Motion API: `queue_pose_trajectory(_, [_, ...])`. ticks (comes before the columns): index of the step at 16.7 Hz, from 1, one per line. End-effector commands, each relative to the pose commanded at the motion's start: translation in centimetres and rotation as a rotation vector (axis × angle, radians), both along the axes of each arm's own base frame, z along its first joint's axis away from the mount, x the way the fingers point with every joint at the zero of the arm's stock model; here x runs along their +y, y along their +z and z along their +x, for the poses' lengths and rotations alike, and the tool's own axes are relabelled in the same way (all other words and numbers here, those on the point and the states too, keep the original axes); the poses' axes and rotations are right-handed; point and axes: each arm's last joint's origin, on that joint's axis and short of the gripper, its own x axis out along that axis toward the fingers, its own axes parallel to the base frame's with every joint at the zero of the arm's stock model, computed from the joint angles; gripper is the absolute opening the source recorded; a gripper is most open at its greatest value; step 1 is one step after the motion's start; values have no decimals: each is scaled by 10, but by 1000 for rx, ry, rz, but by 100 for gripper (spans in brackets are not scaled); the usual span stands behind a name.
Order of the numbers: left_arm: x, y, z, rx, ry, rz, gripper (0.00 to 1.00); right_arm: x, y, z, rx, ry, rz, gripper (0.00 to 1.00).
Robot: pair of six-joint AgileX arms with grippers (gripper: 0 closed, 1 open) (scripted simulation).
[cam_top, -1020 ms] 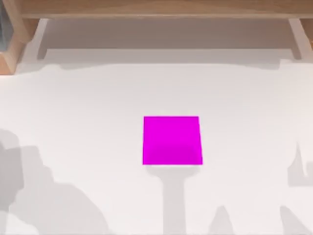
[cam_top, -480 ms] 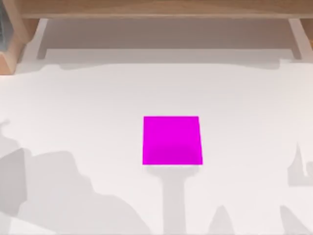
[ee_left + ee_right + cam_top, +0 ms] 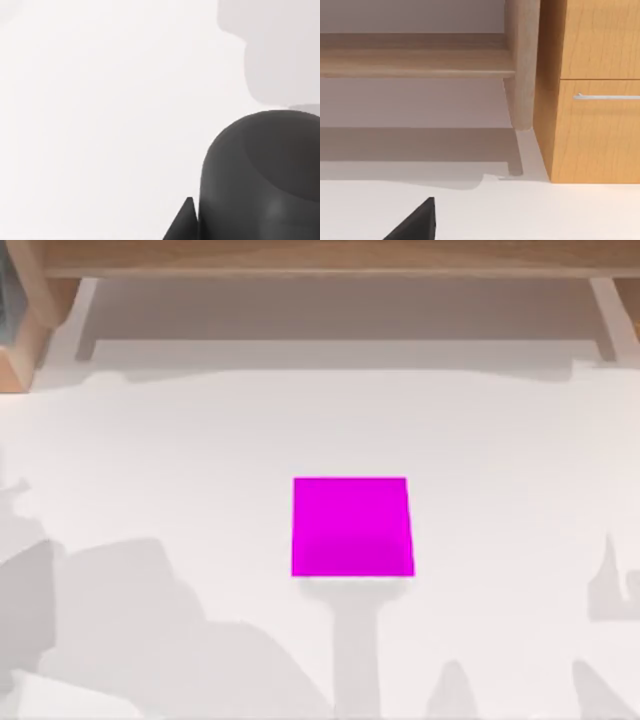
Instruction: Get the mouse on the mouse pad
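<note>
The mouse pad [image 3: 351, 526] is a flat magenta square lying near the middle of the white table [image 3: 200, 440], with nothing on it. In the left wrist view a dark grey rounded body [image 3: 265, 175], which looks like the mouse, rests on the white surface very close to the camera. A black tip of my left gripper [image 3: 184, 224] pokes in right beside it. A black corner of my right gripper [image 3: 415, 222] hangs over the white table, facing the wooden shelf.
A wooden shelf [image 3: 320, 258] runs along the back of the table. A wooden drawer cabinet [image 3: 592, 90] with a metal handle [image 3: 605, 96] stands by the shelf's leg [image 3: 522, 65]. Arm shadows [image 3: 130, 630] cover the table's front left.
The arm shadow at the front left of the top view has spread to the right and farther back. The mouse pad has not moved.
</note>
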Motion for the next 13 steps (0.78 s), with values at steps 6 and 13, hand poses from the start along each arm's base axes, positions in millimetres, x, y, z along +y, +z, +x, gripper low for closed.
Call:
queue_pose_trajectory(6, [-49, -18, 22, 157, 271, 23, 0, 0, 0, 0, 0, 0, 0, 100])
queue_pose_trajectory(13, [-136, -41, 48, 299, 745, 233, 0, 0, 0, 0, 0, 0, 0, 100])
